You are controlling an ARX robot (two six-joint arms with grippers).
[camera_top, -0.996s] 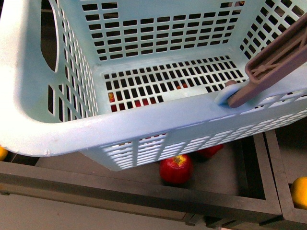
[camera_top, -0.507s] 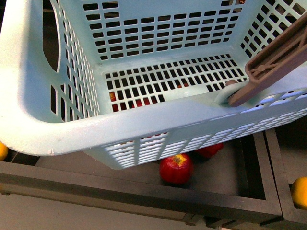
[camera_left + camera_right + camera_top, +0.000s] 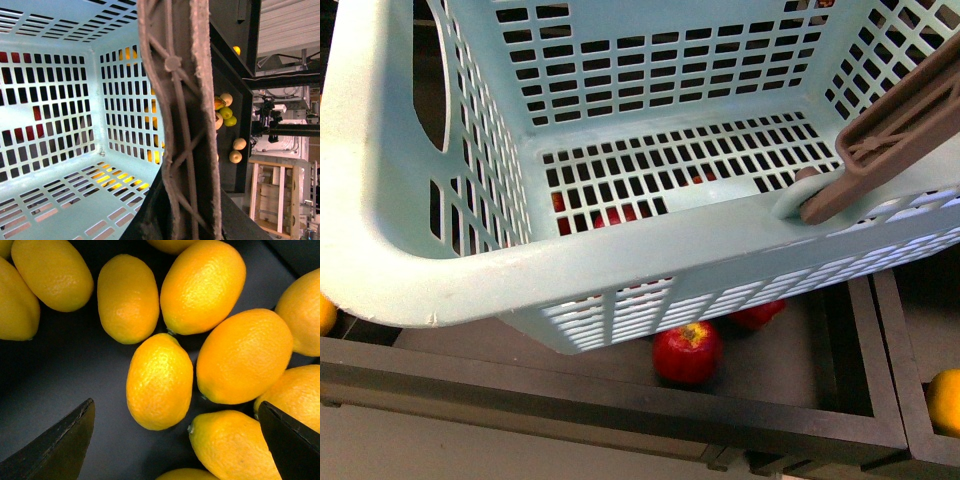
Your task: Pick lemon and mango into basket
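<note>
Dark crate floor (image 3: 75,380), strewn with orange-yellow fruit.
Item: right gripper (image 3: 175,407), fingers (image 3: 65,440) spread wide, holding nothing.
Item: lemon (image 3: 159,382), pebbly skin, lying in the gap between those fingers and touching neither; more of its kind crowd beyond the tips.
Item: basket (image 3: 380,200), light teal, slotted; its brown-grey handle (image 3: 185,125) sits close against the left wrist camera (left gripper's fingers not made out, so its grip cannot be told).
Item: red apple (image 3: 688,350), in a dark compartment below the basket.
</note>
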